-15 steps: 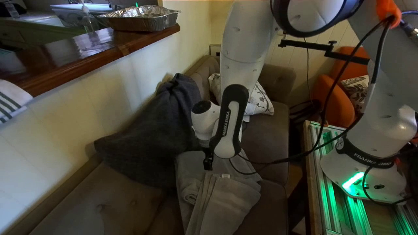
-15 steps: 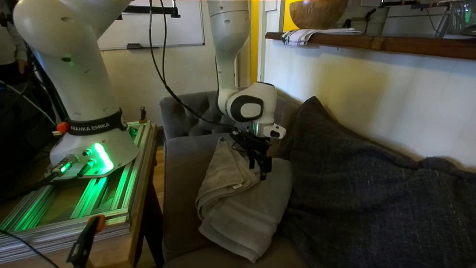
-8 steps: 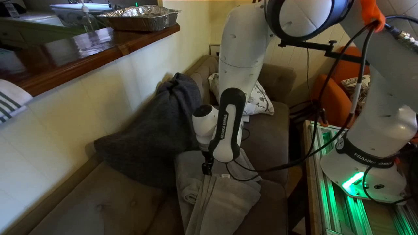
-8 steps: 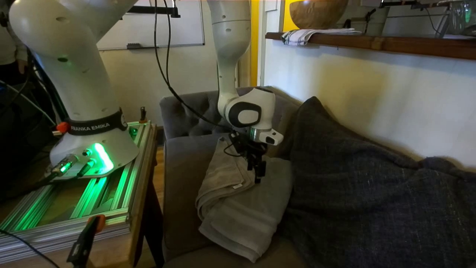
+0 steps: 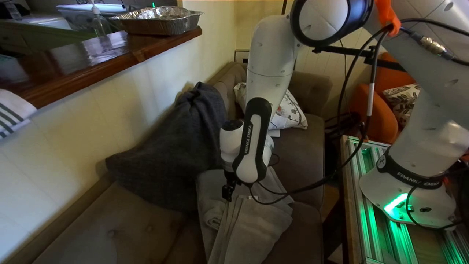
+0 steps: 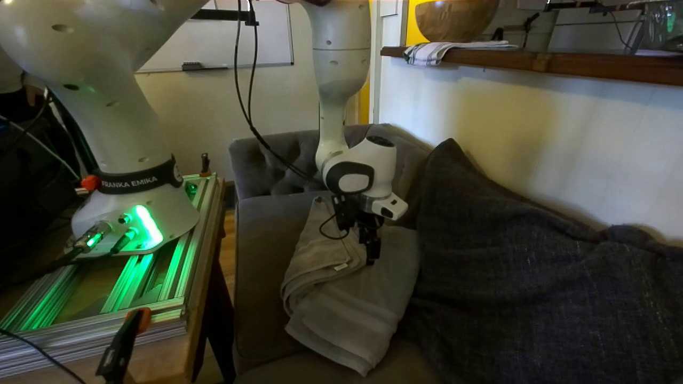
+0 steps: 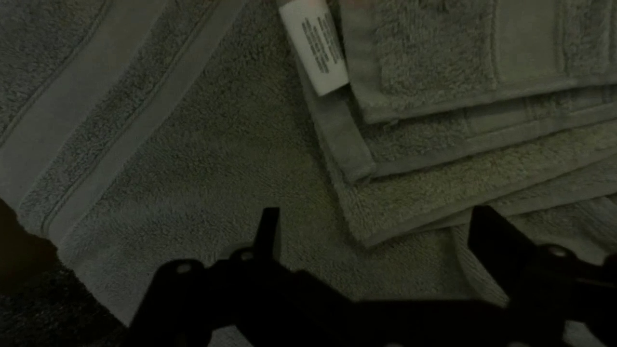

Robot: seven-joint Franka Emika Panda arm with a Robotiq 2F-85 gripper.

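Hanging over a folded grey towel [image 6: 349, 309], the pincer [image 7: 376, 219] is seen spread wide, with a gap left between its two tips and nothing pinched; whether the cloth is brushed by them cannot be told. The towel is laid in loose layers directly below the pincer and is borne by the sofa [image 6: 267, 250]; whether a second towel is folded in with it is not made plain. In the wrist view a corner of stacked folds is framed between the tips, and a white label [image 7: 315, 46] is shown farther off from them, along the edge of the layers. A dark cushion [image 6: 523, 266] is set just beside the towel, off to one side of the pincer, and a patterned pillow [image 5: 291, 115] is found well apart from the pincer. By its looped pile the towel is judged soft, limp and fairly light, neither slippery nor fragile, so it can be squeezed firmly, though sagging is to be expected. A hold is best taken at the stacked corner, with all the layers gathered together, since a single one might be peeled from the rest.
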